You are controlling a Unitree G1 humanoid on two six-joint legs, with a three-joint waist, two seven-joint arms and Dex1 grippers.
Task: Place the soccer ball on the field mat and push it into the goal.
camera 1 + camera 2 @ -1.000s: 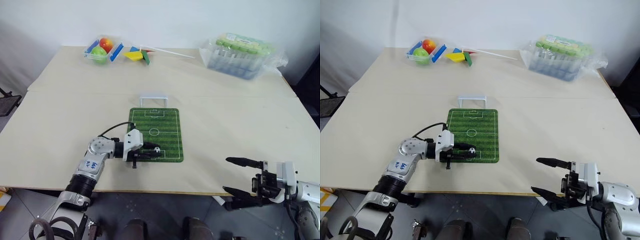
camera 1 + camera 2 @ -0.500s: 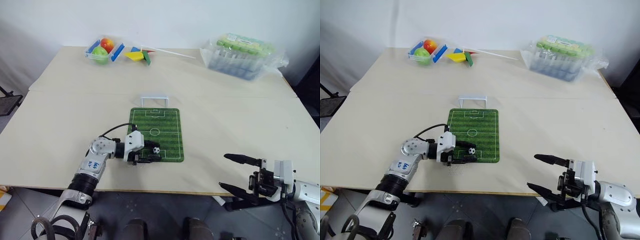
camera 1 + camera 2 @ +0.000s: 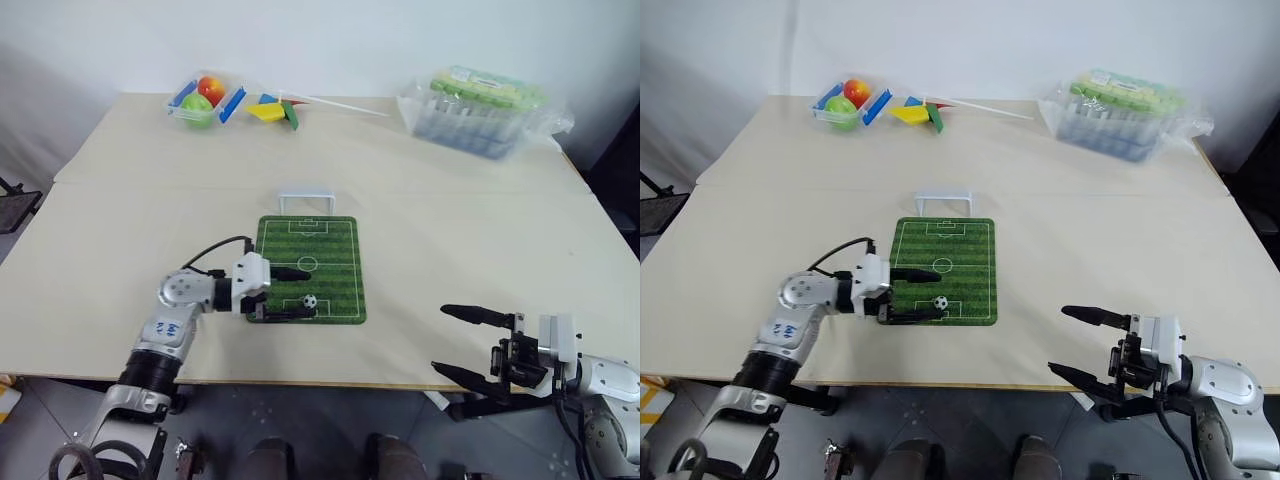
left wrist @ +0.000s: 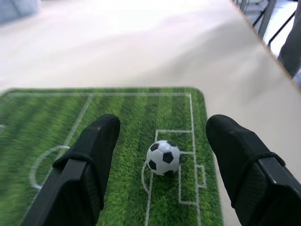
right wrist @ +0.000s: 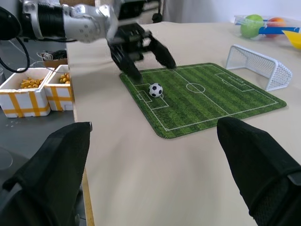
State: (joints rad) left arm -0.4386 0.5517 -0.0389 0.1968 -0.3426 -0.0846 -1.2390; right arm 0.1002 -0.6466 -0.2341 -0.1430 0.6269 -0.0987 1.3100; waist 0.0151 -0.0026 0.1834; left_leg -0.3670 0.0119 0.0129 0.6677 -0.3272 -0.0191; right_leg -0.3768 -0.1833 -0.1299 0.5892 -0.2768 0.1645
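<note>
The ball [image 3: 310, 301] is seen resting free on the mat [image 3: 330, 250], inside the printed goal box at the mat's end nearest the tabletop's near edge. The left gripper [image 3: 292, 293] is held level at the mat's left side, its fingers part open; the ball lies between them, near the tips and touched by neither finger, as the left wrist view shows [image 4: 163, 158]. The goal [image 3: 306, 201] stands just off the mat's far end, toward the tabletop's far edge, so the mat's long axis is judged to be the line of travel: from the ball straight up the pitch, across the centre circle, to the frame. The left gripper lies to the side of that line rather than behind the ball, so a push would probably have to be made from the near-edge side of the ball. The right gripper [image 3: 476, 345] hangs open and empty off the tabletop's near edge toward its right corner, well apart from the mat; the left arm is plainly the nearer one.
</note>
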